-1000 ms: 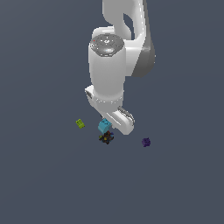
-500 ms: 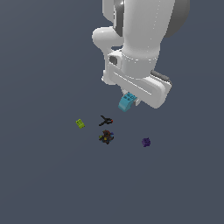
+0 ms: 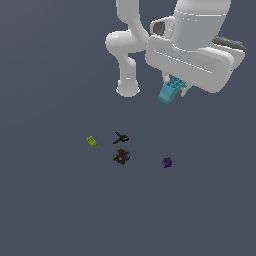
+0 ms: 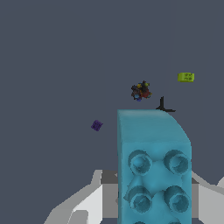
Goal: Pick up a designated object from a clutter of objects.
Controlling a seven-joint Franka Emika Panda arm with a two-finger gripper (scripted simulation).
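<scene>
Gripper clamped on cyan brick has risen further, leaving clamp at the brick's 7 o'clock; pick looks done.

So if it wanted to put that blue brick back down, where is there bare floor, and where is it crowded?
The gripper holds the cyan brick high above the floor. Bare floor lies to the exterior view's left of the lime-green block, to the right of the purple lump, and across the foreground. It is crowded where the black-and-red clamp sits close beside the dark multicoloured lump.
</scene>
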